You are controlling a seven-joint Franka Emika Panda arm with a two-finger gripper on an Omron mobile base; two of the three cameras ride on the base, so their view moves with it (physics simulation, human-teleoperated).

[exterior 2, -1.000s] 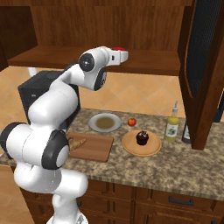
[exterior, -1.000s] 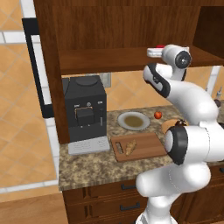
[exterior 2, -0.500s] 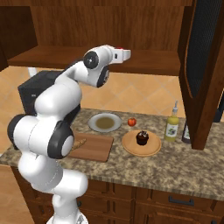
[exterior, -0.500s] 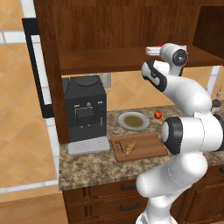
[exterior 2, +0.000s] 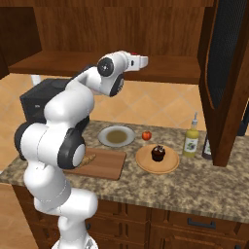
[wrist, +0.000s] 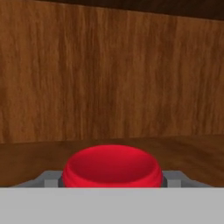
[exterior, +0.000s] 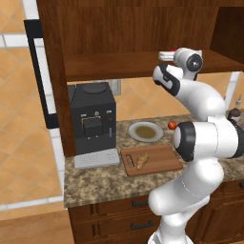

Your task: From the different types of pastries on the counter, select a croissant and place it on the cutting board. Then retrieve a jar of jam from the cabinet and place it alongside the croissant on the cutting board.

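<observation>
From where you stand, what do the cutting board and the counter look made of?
The cutting board looks like wood: reddish-brown, matte, faint grain lines. The counter looks like polished granite: speckled brown and grey, with a thick stone edge. Being rendered, neither is certain.

Glossy red jar of jam (wrist: 111,167) against matt grained wooden cabinet (wrist: 109,74)
</observation>
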